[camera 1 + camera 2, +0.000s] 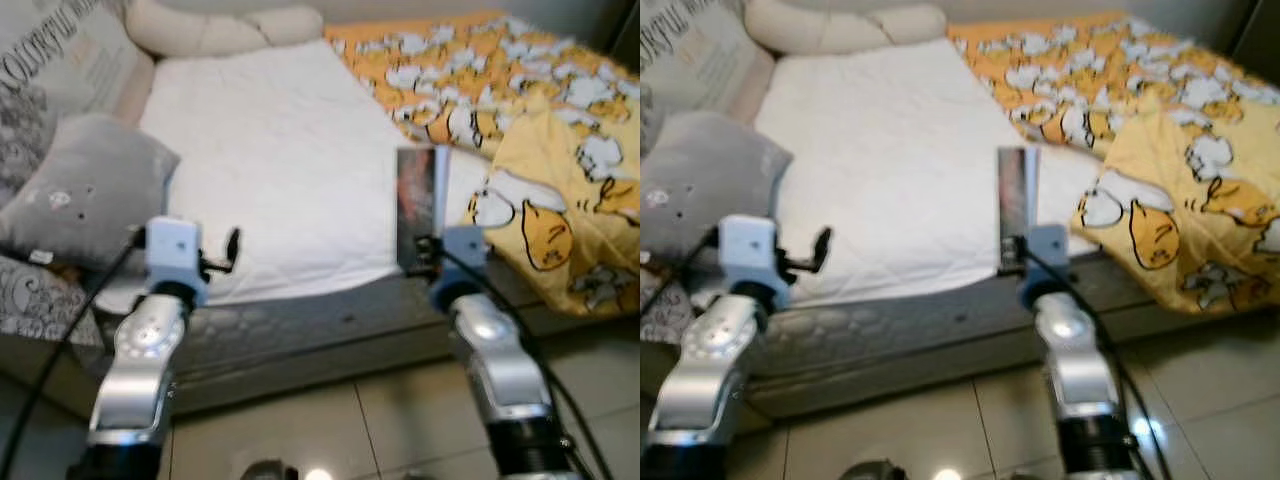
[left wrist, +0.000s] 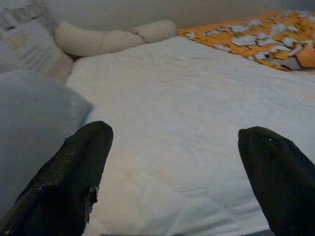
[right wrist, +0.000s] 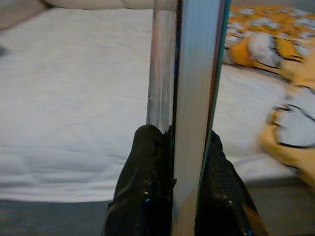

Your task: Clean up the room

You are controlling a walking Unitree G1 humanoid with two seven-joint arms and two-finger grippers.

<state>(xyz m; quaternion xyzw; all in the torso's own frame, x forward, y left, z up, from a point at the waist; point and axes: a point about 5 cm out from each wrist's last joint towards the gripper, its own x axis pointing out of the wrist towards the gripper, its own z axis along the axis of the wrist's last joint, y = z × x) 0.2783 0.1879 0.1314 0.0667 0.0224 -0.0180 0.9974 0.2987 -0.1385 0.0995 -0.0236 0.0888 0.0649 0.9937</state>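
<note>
Landmark: bed (image 1: 300,310) with white quilted mattress pad (image 1: 270,170), seen from its foot edge over a tiled floor (image 1: 330,420).

Far left of the bed: printed cushion (image 1: 50,60) with lettering against the side, and below it a grey cat-face pillow (image 1: 75,190) lying on the pad's left margin. A cream bolster pillow (image 1: 215,30) lies across the head of the bed.

Left gripper (image 2: 177,172): raised just before the foot edge, left of the bed's middle, beside the grey pillow. Fingers (image 2: 74,177) spread wide apart, nothing between them; white pad beyond.

Book (image 1: 418,205): held upright on its lower end over the foot edge, right of the bed's middle, its dark cover facing the camera. Cover blurred; title not readable, but a bound book rather than a magazine.

Right gripper (image 3: 172,162): pinched onto the book's lower end, one black finger (image 3: 142,182) on each face, page edges running up between them.

Right part of the bed: yellow duck-print blanket (image 1: 530,130), rumpled, draped over the bed's right corner and hanging toward the floor, just beside the held book.
</note>
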